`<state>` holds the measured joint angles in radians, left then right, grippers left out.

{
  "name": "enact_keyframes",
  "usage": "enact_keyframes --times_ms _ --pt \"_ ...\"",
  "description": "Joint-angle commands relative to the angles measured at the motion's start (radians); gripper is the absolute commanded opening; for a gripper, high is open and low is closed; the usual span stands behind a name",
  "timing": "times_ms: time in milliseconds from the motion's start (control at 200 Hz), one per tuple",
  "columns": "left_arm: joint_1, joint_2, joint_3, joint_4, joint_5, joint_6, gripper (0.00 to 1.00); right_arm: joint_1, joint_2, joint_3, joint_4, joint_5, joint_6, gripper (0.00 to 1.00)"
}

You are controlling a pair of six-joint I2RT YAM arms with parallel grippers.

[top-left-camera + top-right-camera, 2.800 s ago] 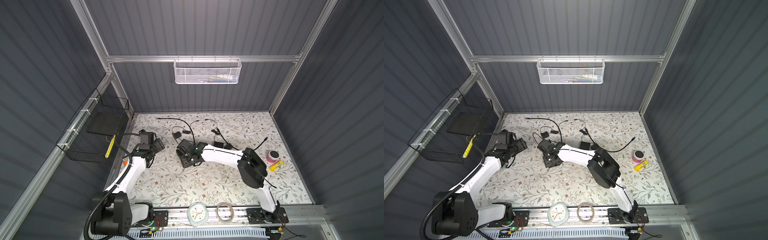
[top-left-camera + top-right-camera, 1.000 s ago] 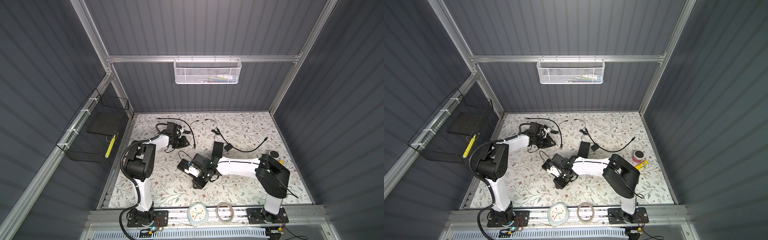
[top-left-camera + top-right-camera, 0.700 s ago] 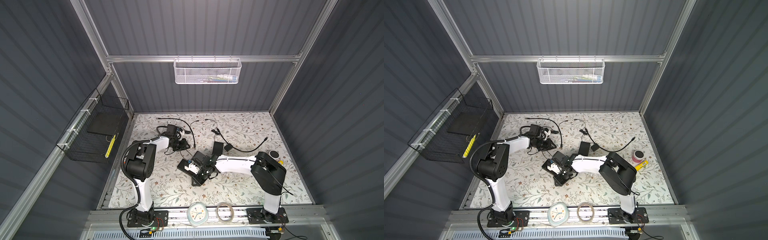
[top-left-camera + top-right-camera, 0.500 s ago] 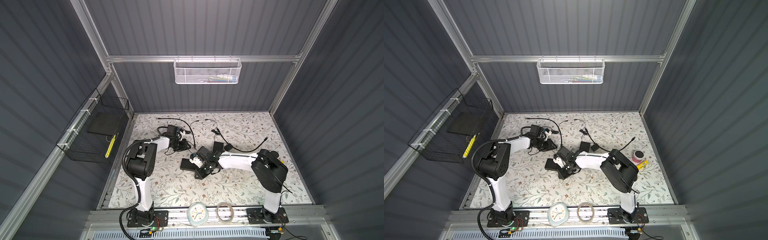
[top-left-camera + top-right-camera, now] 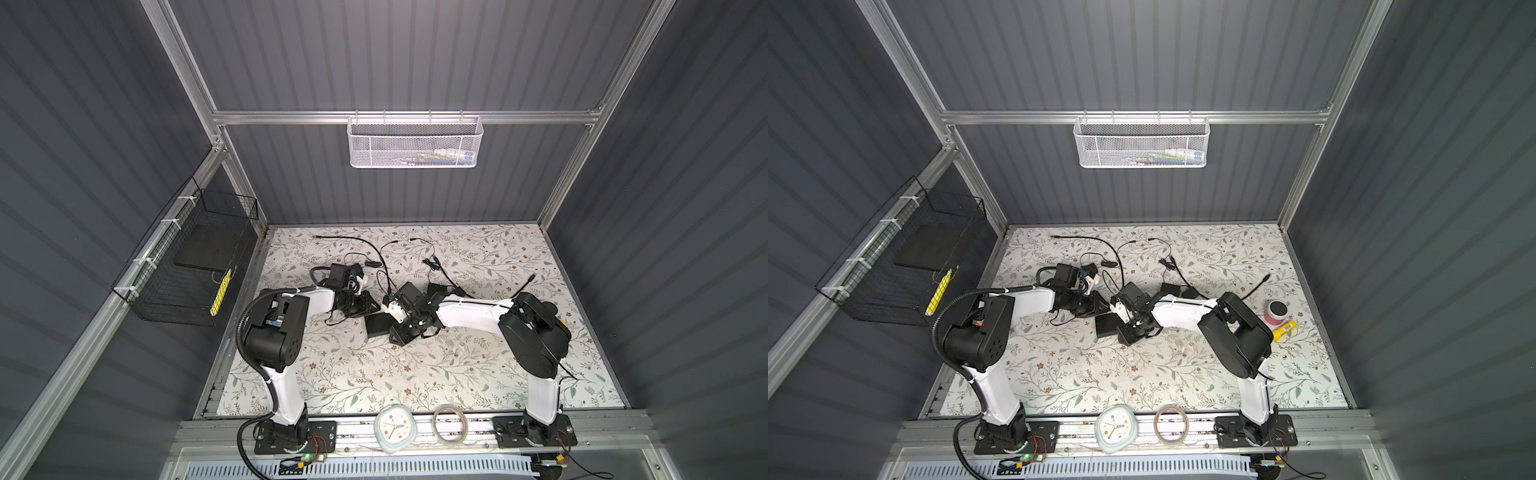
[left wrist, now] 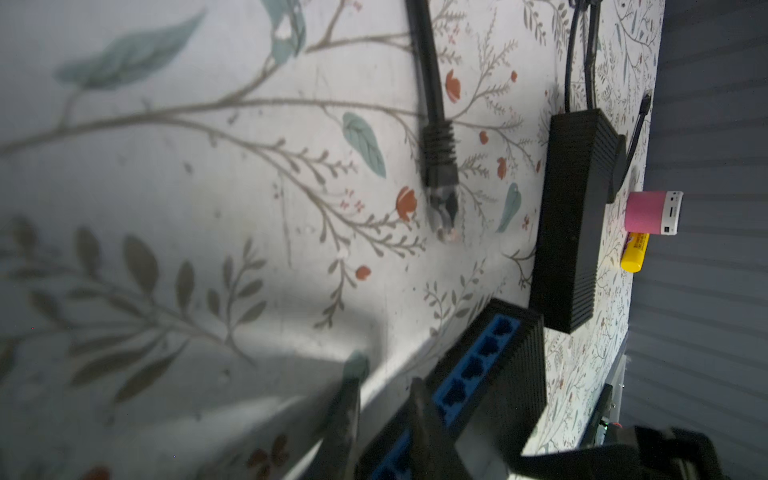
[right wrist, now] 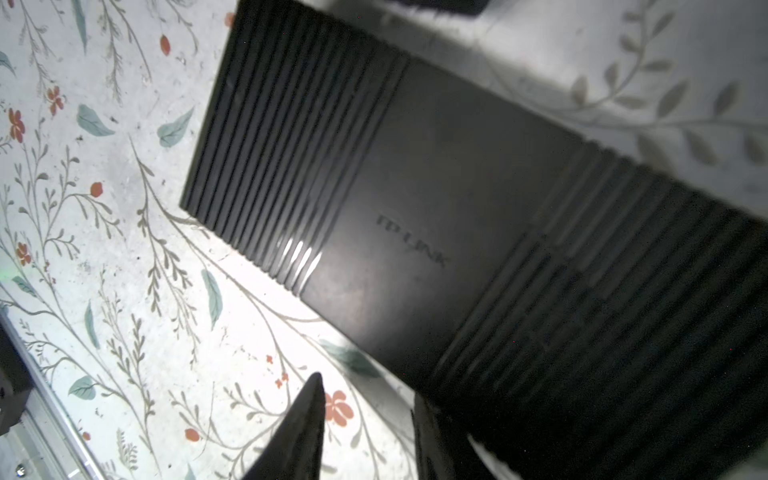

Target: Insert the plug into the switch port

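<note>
Evidently the plug (image 6: 441,187) lies unplugged, apart from the switch (image 6: 507,382)

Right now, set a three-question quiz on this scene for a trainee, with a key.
1. True or false: the plug is already seated in the switch.
2. Fill in: the lettering on the switch's top reads ____.
3. Pick one: the switch's port strip is A red, B blue, C green.

Key:
1. False; the plug lies loose on the table, apart from the switch.
2. TP-LINK.
3. B.
</note>
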<state>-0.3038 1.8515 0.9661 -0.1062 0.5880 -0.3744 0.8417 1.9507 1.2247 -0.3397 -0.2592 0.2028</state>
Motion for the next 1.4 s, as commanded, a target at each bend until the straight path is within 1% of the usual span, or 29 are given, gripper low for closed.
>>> enact_keyframes --times_ms 0,130,290,400,675,795,960,1121,1186,1221,1246,1311,1396 --pt "-0.006 -0.052 -0.062 -0.031 -0.015 -0.026 0.22 -0.010 0.041 0.021 -0.057 0.078 -0.044 0.38" --pt "-0.010 -0.100 -0.102 -0.036 -0.014 -0.038 0.22 -0.019 0.040 0.024 -0.078 0.114 -0.053 0.38" --pt "-0.031 -0.129 -0.120 -0.038 -0.020 -0.059 0.22 -0.032 0.034 0.018 -0.057 0.126 -0.050 0.39" --pt "-0.052 -0.152 -0.145 -0.030 -0.027 -0.085 0.22 -0.033 0.052 0.049 -0.060 0.125 -0.064 0.39" --pt "-0.060 -0.263 -0.270 -0.017 -0.068 -0.141 0.22 -0.025 0.094 0.104 -0.072 0.064 -0.085 0.39" --pt "-0.060 -0.316 -0.337 0.003 -0.074 -0.189 0.21 -0.012 0.111 0.131 -0.086 0.047 -0.097 0.40" --pt "-0.060 -0.406 -0.392 -0.010 -0.119 -0.230 0.21 0.006 0.170 0.229 -0.125 0.023 -0.119 0.41" --pt "-0.060 -0.454 -0.361 -0.088 -0.210 -0.210 0.21 0.014 0.222 0.325 -0.143 -0.028 -0.125 0.41" --pt "-0.058 -0.457 -0.337 -0.114 -0.248 -0.203 0.22 0.013 0.232 0.358 -0.151 -0.037 -0.121 0.41" --pt "-0.053 -0.456 -0.316 -0.135 -0.250 -0.191 0.22 0.009 0.231 0.370 -0.156 -0.035 -0.120 0.41" --pt "-0.047 -0.455 -0.301 -0.149 -0.289 -0.182 0.23 0.006 0.227 0.371 -0.158 -0.029 -0.117 0.41" --pt "-0.021 -0.456 -0.268 -0.181 -0.314 -0.159 0.25 -0.011 0.208 0.375 -0.173 -0.023 -0.105 0.42" --pt "0.035 -0.473 -0.222 -0.233 -0.340 -0.121 0.30 -0.040 0.148 0.343 -0.168 0.006 -0.093 0.46"
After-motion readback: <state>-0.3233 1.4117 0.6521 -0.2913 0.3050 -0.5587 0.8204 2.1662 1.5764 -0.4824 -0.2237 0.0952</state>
